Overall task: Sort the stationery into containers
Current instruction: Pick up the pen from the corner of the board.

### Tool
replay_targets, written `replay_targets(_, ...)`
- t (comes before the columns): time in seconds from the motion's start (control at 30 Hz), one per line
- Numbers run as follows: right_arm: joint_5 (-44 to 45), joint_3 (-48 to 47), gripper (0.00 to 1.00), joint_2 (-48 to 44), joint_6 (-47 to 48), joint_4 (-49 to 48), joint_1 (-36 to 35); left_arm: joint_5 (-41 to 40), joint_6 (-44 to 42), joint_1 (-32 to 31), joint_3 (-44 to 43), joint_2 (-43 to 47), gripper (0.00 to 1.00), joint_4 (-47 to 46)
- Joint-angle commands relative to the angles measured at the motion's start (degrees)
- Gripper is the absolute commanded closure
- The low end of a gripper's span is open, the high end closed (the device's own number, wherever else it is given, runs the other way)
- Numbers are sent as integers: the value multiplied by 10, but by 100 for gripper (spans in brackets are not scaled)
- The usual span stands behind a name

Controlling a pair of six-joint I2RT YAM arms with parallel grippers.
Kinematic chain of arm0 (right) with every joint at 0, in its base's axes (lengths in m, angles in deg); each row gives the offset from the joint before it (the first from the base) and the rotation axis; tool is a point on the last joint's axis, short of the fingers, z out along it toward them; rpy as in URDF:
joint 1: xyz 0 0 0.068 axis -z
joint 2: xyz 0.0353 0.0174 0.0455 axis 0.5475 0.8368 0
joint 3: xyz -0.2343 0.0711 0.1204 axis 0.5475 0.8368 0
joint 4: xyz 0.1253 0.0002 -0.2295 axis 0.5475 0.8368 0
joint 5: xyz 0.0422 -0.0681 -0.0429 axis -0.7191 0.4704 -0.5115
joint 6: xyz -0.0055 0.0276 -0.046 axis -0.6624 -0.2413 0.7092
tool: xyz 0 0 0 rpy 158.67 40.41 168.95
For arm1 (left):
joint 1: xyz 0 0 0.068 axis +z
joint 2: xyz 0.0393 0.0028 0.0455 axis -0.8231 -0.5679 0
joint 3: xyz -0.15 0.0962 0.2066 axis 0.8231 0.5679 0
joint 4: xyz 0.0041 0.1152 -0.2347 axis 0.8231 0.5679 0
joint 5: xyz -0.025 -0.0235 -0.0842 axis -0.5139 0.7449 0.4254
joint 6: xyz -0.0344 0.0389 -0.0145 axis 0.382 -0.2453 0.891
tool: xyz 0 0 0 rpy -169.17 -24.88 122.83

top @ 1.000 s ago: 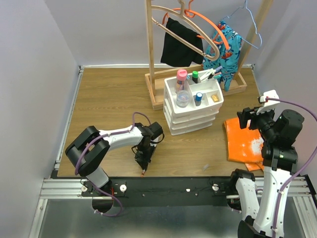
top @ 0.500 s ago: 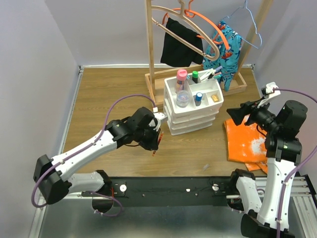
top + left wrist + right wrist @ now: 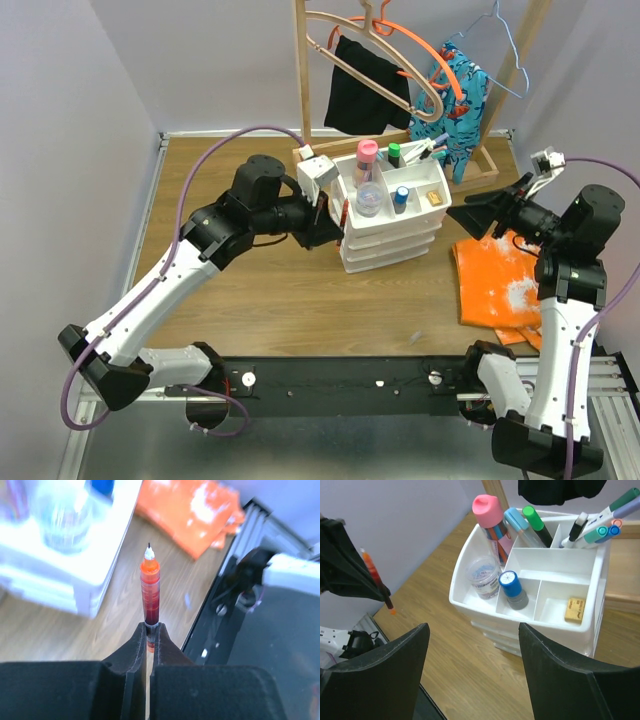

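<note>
Red pen (image 3: 150,587), clamped in left gripper (image 3: 333,226), just moved from front of organiser (image 3: 390,245) to its left wall, drop-in next; right gripper (image 3: 480,212) open.

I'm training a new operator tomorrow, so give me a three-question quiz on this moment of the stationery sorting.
1. True or false: the left hand is shut on a red pen.
2. The tall bottle standing in the white organiser has a cap that is: A pink, B yellow, C brown.
3. Fill in: the right hand, which holds nothing, is ____.

Key: 1 true; 2 A; 3 open.
</note>
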Motion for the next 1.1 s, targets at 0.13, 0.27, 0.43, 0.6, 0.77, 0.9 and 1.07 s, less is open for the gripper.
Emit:
replay_targets(0.13,29,-89,20,84,63,-58,-34,82,40,3,-69,-39,93,-74)
replay_targets(0.27,61,-188,19,172,185,-11,-63,94,42,4,-94,-58,93,-89)
replay_targets(0.43,152,-349,19,283,256,18,-158,99,42,8,-128,-73,93,-95)
replay_targets(0.6,213,-447,20,334,288,110,-238,95,33,22,-136,-67,93,-91)
replay_targets(0.77,228,-383,20,294,291,124,-329,103,35,40,-135,-60,93,-98)
replay_targets(0.9,164,-358,19,281,266,106,-332,108,38,60,-136,-59,92,-103)
replay_targets(1.07,124,-363,19,290,242,81,-335,113,44,69,-137,-61,92,-112)
